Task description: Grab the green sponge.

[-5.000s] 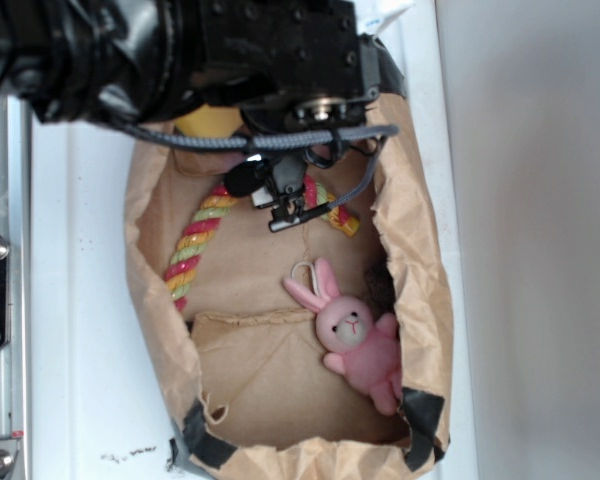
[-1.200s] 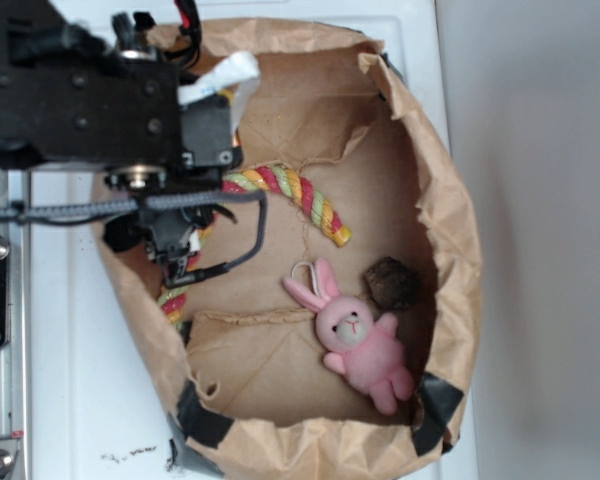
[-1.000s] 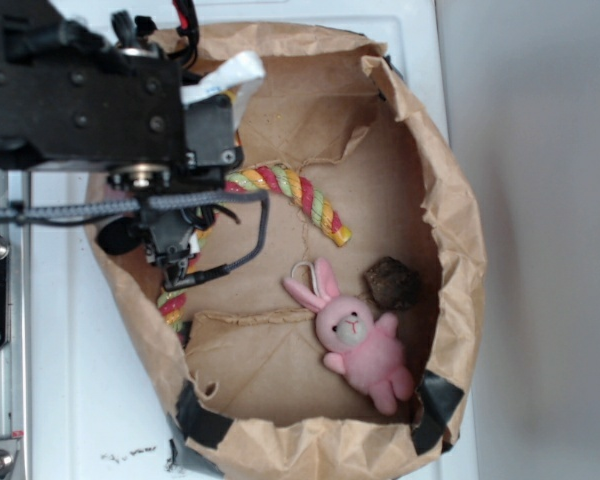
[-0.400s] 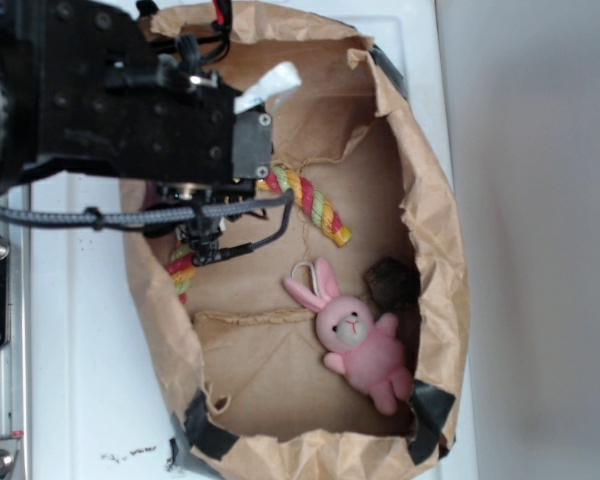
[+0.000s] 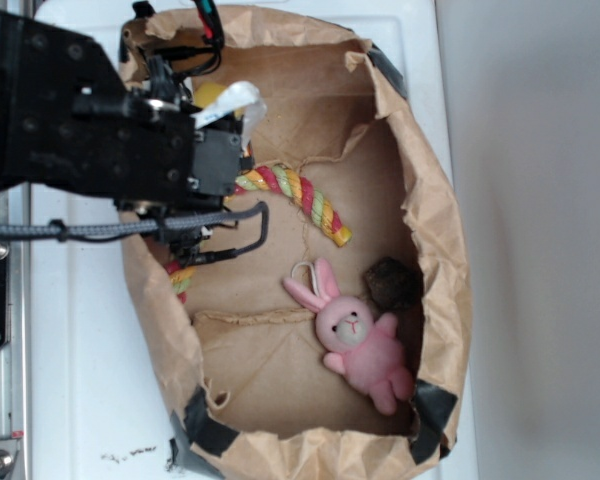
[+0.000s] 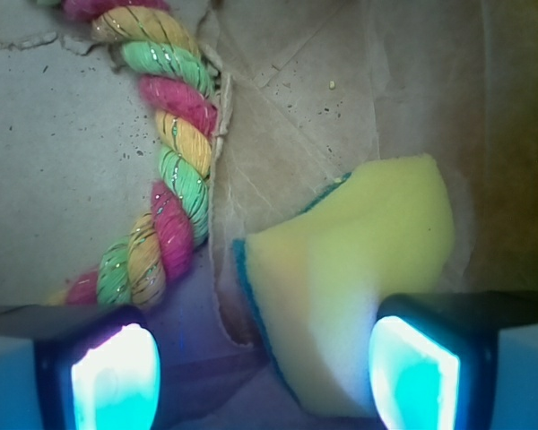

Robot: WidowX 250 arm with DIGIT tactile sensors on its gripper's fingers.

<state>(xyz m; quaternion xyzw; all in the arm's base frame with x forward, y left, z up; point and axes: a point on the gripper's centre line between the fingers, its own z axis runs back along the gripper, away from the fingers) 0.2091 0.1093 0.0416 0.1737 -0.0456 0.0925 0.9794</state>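
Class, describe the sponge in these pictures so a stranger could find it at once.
Look inside the brown paper bag, at the end under the black robot arm. There, beside the striped rope, lies the sponge. It alone is plain yellow foam, with a thin dark layer showing along one edge.

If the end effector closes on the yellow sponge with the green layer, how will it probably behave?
The sponge looks like soft foam, so it will probably compress rather than slip. It seems light for its size. It lies flat against the paper bag, so rolling is unlikely. The end effector is open.
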